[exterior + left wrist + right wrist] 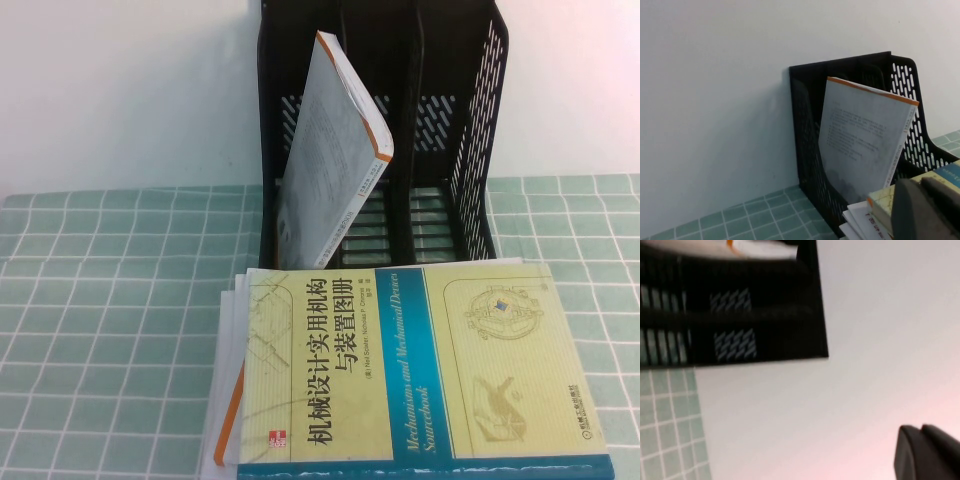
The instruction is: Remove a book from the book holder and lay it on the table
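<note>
The book (400, 370), pale yellow with a teal band, lies flat on a stack of white books (228, 400) on the table (100, 330), in front of the black book holder (450, 150). Neither gripper shows in the high view. In the left wrist view my left gripper (922, 200) is shut and empty, high above the table, away from the book and the holder (805, 130). In the right wrist view my right gripper (920, 440) is shut and empty, facing the bare wall, with the holder (765, 315) off to one side.
A thin white-grey book with an orange spine (335, 150) leans tilted in the holder's left compartment; it also shows in the left wrist view (860, 140). The holder's other compartments look empty. A white wall stands behind the holder.
</note>
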`<state>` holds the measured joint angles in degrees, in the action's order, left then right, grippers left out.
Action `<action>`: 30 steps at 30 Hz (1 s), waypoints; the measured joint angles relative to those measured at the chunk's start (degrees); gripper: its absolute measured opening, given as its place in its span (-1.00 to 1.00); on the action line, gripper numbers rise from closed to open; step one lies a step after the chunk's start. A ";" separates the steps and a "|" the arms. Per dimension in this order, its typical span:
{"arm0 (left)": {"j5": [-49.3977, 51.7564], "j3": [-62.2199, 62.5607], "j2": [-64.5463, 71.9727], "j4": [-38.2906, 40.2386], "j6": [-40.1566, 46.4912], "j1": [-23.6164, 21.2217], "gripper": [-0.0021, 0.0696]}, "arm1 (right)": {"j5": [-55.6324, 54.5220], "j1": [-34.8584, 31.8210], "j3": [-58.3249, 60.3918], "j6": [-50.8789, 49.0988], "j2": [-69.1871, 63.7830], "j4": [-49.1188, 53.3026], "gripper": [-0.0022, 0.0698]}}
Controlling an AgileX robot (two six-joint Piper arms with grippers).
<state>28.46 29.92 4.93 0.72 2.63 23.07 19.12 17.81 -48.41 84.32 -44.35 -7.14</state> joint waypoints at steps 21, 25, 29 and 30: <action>1.14 -1.77 0.00 -0.72 -5.96 0.00 -0.95 | 21.42 -10.93 1.70 -45.36 9.62 -6.95 -0.95; 1.14 -4.35 0.00 -0.37 -5.14 0.00 -0.95 | 22.42 -10.93 7.79 -40.61 19.27 -16.58 -0.95; -1.27 -7.88 0.00 2.31 -4.71 0.00 -0.95 | 21.70 -10.93 16.09 -32.66 29.89 -26.61 -0.95; -2.22 -8.82 0.00 3.11 -4.59 0.00 -0.95 | 20.96 -10.93 17.95 -31.14 31.94 -29.08 -0.95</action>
<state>26.24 21.10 4.93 3.83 -1.96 23.07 40.08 6.88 -30.45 53.18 -12.41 -36.23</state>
